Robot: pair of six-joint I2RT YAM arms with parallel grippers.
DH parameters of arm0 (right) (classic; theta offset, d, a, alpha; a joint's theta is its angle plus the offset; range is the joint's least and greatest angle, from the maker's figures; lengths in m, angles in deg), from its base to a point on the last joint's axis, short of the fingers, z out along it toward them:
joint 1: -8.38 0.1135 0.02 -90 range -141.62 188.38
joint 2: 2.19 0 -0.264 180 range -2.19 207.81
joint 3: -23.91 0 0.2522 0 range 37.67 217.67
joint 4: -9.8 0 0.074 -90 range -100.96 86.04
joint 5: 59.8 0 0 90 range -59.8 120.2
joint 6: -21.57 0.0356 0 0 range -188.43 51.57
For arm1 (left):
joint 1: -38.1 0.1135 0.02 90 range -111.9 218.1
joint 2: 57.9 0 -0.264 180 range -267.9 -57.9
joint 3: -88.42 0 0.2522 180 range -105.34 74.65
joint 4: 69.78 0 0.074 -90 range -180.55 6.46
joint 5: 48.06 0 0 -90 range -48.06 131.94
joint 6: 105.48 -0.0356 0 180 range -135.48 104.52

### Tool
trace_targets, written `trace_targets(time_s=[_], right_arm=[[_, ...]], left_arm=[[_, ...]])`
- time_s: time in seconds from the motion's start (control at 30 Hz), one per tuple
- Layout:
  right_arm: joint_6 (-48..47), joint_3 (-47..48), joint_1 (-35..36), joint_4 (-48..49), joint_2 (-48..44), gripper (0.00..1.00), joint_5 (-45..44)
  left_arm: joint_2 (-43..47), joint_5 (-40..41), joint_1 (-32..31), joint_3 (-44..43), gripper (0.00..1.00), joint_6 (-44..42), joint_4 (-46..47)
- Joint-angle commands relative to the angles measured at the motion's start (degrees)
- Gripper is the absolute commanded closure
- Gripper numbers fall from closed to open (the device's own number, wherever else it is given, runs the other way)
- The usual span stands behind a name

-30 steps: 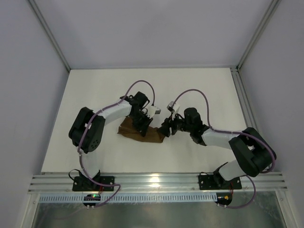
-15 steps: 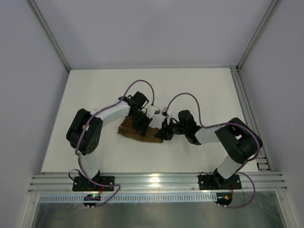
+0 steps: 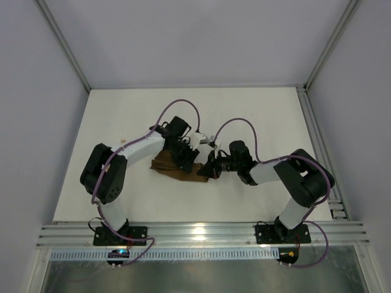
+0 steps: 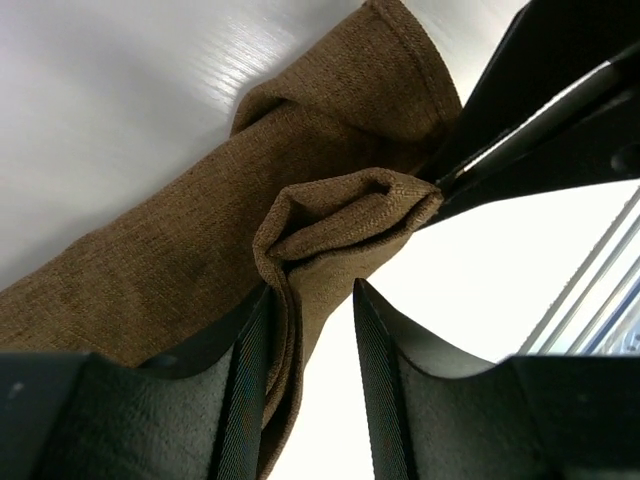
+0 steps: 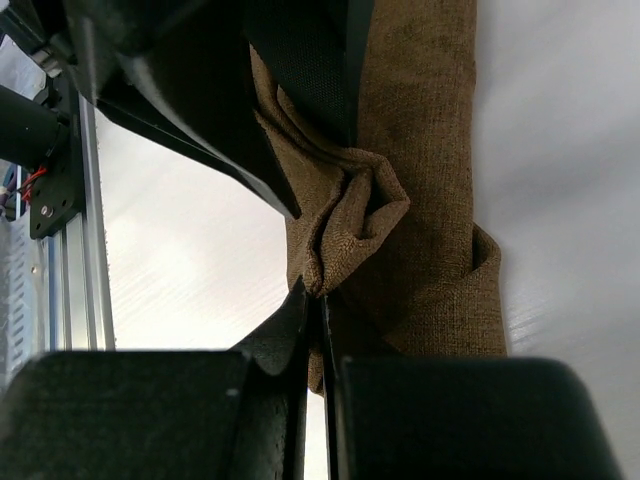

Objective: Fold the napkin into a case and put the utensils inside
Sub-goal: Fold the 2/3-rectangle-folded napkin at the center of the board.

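The dark brown napkin (image 3: 174,168) lies folded into a narrow bundle mid-table, with both grippers meeting over its right end. In the left wrist view a raised fold of the napkin (image 4: 340,215) stands up. My left gripper (image 4: 310,385) is open, and the cloth edge rests against only its left finger (image 4: 245,400). My right gripper (image 5: 313,330) is shut on the napkin (image 5: 420,180), pinching the tip of that fold. From the left wrist its black fingers (image 4: 520,130) show at the fold's corner. In the top view the left gripper (image 3: 186,160) is just left of the right gripper (image 3: 208,170). The utensils are out of view.
The white table (image 3: 263,116) is bounded by grey walls and slanted frame posts. An aluminium rail (image 3: 195,232) runs along the near edge by both arm bases. Purple cables loop above each wrist.
My right gripper moved left to the napkin and shut on the raised fold. My left gripper opened, loosening its hold on the cloth edge.
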Motion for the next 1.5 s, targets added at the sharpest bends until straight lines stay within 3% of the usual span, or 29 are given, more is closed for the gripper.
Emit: trace_targets(time_s=[0.0,0.13,0.2,0.3,0.5,0.6,0.9,1.23,1.37,1.4,1.47], right_arm=[[0.4,1.1,0.4,5.0,0.1,0.97,1.1],[0.1,0.8,0.4,5.0,0.3,0.97,1.1],[-0.3,0.6,0.4,5.3,0.2,0.97,1.6],[-2.1,0.0,0.4,4.3,-0.4,0.97,1.5],[-4.2,-0.5,0.5,3.3,-1.5,0.97,2.2],[-4.9,-0.6,0.5,3.3,-1.4,0.97,2.3],[-4.9,-0.9,0.4,3.8,-1.9,0.97,1.7],[-5.2,-1.2,0.4,4.2,-2.5,0.97,2.0],[-5.1,-1.4,0.4,4.4,-2.6,0.97,1.9],[-5.1,-1.5,0.5,4.3,-2.6,0.97,1.8],[-5.0,-1.4,0.4,4.4,-2.4,0.97,1.8]], left_arm=[[-0.7,0.1,-1.9,0.0,0.62,-1.2,4.1],[-1.5,0.9,-2.0,-0.2,0.84,-0.3,4.3],[-1.2,0.8,-1.9,0.0,0.84,-0.2,4.5],[1.2,0.6,-1.9,0.6,0.67,-1.4,5.1],[7.5,-4.2,1.0,3.5,0.46,-8.8,4.8],[9.5,-5.7,2.7,3.9,0.39,-12.5,4.6],[5.4,-10.6,1.3,5.3,0.33,-13.8,5.8],[3.7,-1.4,-1.4,8.2,0.33,-8.8,13.8],[4.0,-3.0,-1.4,8.3,0.41,-8.1,14.5],[3.9,-3.2,-1.4,8.1,0.58,-8.2,13.2],[4.2,-3.4,-1.3,8.0,0.76,-8.2,12.1]])
